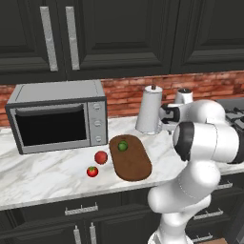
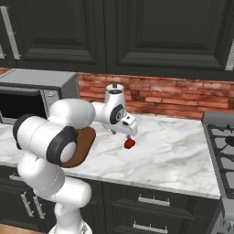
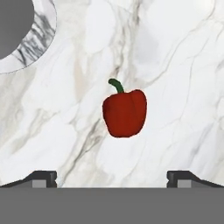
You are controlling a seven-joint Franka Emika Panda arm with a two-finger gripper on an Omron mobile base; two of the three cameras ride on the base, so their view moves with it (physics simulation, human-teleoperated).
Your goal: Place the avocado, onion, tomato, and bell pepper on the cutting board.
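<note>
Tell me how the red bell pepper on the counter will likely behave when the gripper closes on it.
The bell pepper looks glossy and rounded, so it may slip between the fingertips. It lies on its side on smooth marble counter, so a nudge could probably roll it. The open gripper hangs just above it, jaws wider than its body.

This is looking like a home kitchen: dark cabinets (image 1: 119, 33) are hanging across the top of the frame above a brick backsplash (image 2: 173, 96), a microwave (image 1: 57, 116) is sitting at left on the marble counter (image 2: 173, 155), and a stove (image 2: 221, 141) is showing at right.
</note>
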